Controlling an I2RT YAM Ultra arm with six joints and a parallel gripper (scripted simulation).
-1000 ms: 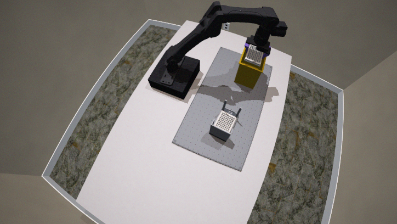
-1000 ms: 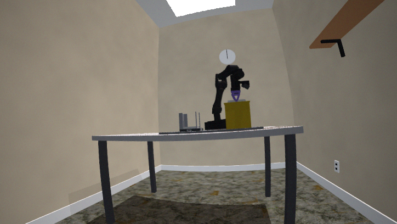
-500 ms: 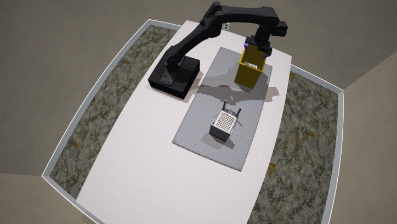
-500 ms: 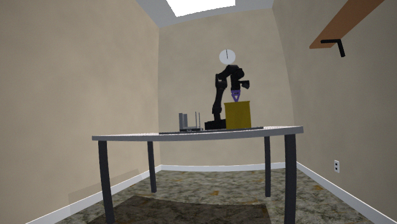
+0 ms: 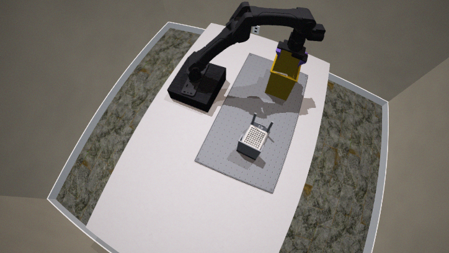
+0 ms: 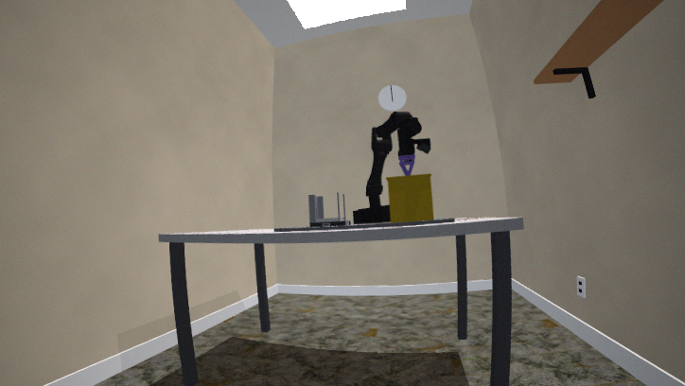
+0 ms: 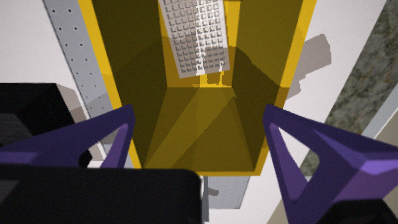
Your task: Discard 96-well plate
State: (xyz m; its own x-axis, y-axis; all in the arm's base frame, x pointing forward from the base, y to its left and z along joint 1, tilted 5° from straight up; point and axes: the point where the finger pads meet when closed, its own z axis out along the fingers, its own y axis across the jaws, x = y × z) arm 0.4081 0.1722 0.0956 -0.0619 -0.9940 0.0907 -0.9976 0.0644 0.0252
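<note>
1. Wrist view: the upper plate [image 7: 197,37] inside the bin [image 7: 295,65] is cut off by the top edge.
2. Top view: the end effector [image 5: 291,53] fingertips are hidden by the wrist.
3. Exterior view: the lower plate on the rack [image 6: 314,206] is too small to resolve.

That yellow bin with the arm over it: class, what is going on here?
A single black robot arm holds its open purple gripper above the yellow bin, with nothing between the fingers. A white 96-well plate lies inside the bin, leaning against a wall below the rim. The bin stands upright. On the grey stack rack, another plate sits in place.
</note>
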